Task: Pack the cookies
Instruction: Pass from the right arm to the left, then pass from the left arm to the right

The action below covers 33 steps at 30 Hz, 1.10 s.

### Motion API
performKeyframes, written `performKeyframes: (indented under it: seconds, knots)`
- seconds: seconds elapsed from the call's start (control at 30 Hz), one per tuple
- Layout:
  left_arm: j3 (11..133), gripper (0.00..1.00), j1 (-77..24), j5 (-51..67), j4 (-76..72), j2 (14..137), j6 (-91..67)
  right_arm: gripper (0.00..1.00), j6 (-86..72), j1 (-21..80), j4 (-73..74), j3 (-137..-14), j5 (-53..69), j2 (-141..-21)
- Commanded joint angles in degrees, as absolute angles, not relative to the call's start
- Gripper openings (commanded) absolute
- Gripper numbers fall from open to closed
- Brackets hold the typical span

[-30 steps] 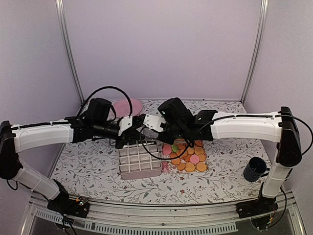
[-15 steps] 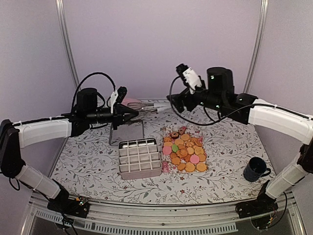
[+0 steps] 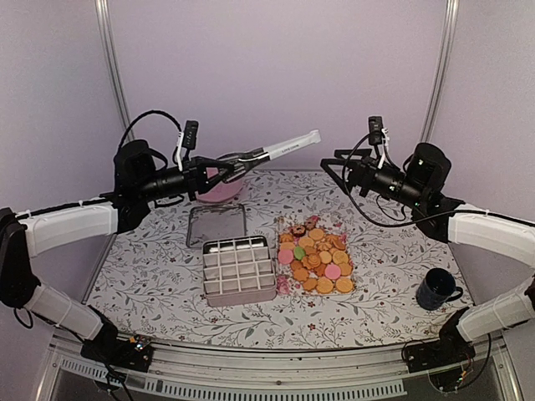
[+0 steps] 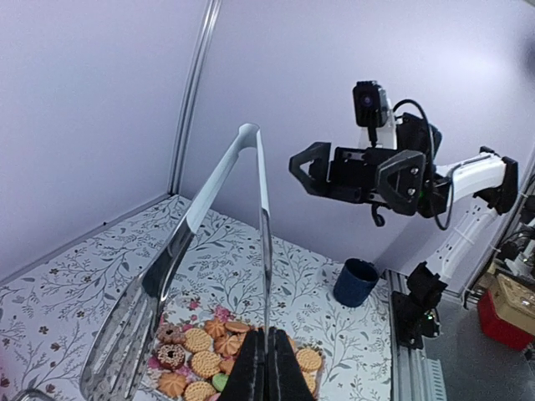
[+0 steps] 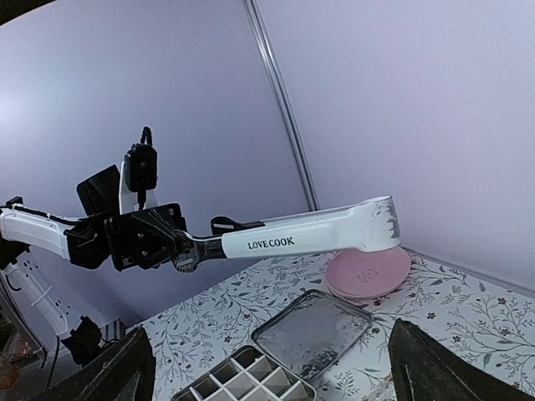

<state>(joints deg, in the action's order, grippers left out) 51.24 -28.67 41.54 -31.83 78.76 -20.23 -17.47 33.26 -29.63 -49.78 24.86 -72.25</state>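
The cookies (image 3: 316, 261) lie flat on the table (image 3: 393, 276), packed edge to edge and partly overlapping in a roughly rectangular patch right of centre. Most are golden-orange rounds. One pink cookie sits at the patch's left edge with a green one just beside it, another pink lies near the front, and a few dark brown ones lie at the far end. Some have ridged, flower-like tops.

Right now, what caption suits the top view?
Left gripper holds tongs high, right gripper open, cookies on the table below.
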Motion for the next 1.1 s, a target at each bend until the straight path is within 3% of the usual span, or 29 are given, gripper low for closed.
performKeyframes:
  seconds: [0.0,0.5,0.83,1.07]
  knots:
    - [53.99,0.0,-29.86,46.36,-37.93,77.44,-25.27,0.99,-25.31,32.87,-46.08,-49.71,37.18,-75.63]
    - [60.02,0.0,-31.42,57.33,-41.69,81.23,-28.51,0.99,-41.18,33.24,-82.1,-48.76,38.65,-90.77]
    - [60.56,0.0,-31.55,57.24,-41.84,82.12,-28.13,1.0,-35.91,36.74,-75.59,-55.58,39.07,-92.68]
    - [60.92,0.0,-31.55,57.63,-42.02,82.04,-27.6,0.92,-33.92,39.25,-70.74,-61.26,40.18,-95.13]
